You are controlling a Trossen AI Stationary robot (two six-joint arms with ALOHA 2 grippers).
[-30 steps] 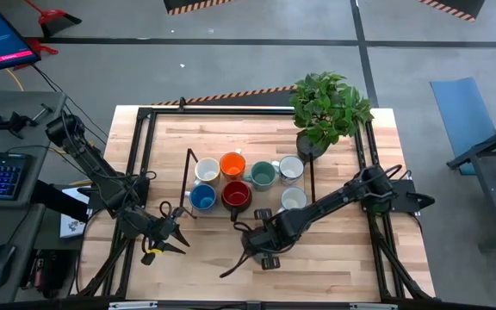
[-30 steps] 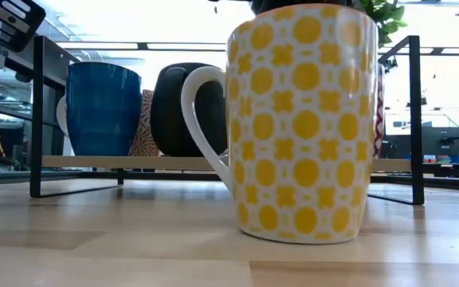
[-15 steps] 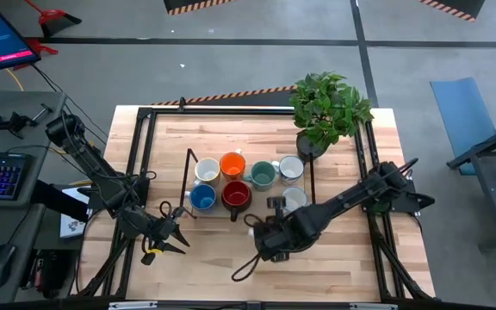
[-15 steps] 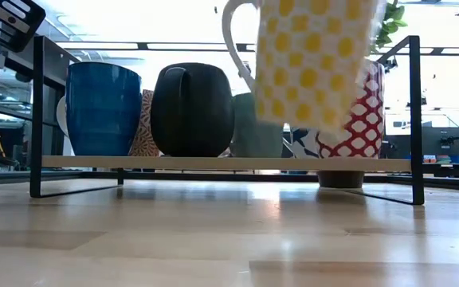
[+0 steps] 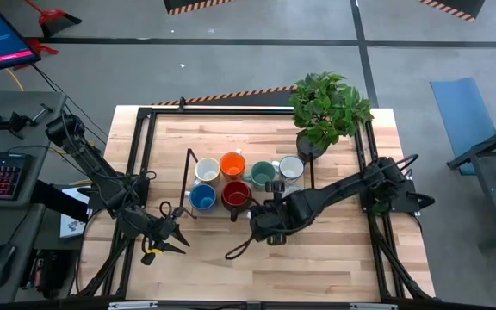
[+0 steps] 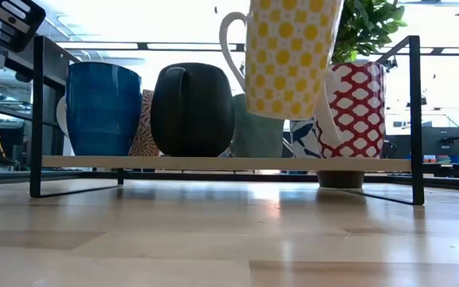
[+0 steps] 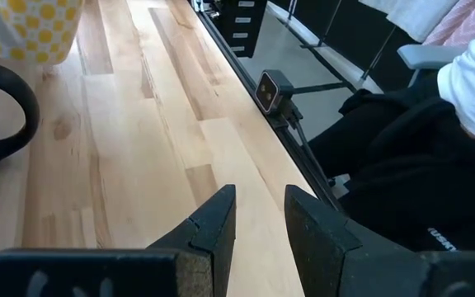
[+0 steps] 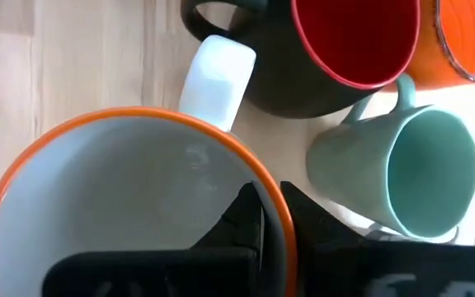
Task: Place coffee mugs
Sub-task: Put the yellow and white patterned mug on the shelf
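The held coffee mug, white with a yellow pattern and an orange rim, hangs in the air in front of the low rack; my right gripper is shut on it. On the rack stand other coffee mugs on their bases: blue, red, orange, teal and three white inside. My left gripper waits open over the table's near left, touching nothing. My right gripper pinches the mug's orange rim, one finger inside the mug and one outside its wall. The fingers come from above, slanting down. The mug hangs below them, lifted clear of the table and tilted, its white handle toward the blue mug's side.
A potted plant stands at the far right behind the rack. A black frame runs around the table. Bare wood lies in front of the rack. A person's white sleeve shows beyond the table edge.
My right gripper has risen and gone toward the rack, tipping as it went. The yellow-patterned mug, which stood on the table, is now lifted clear, tilted, and level with the tops of the mugs on the rack.
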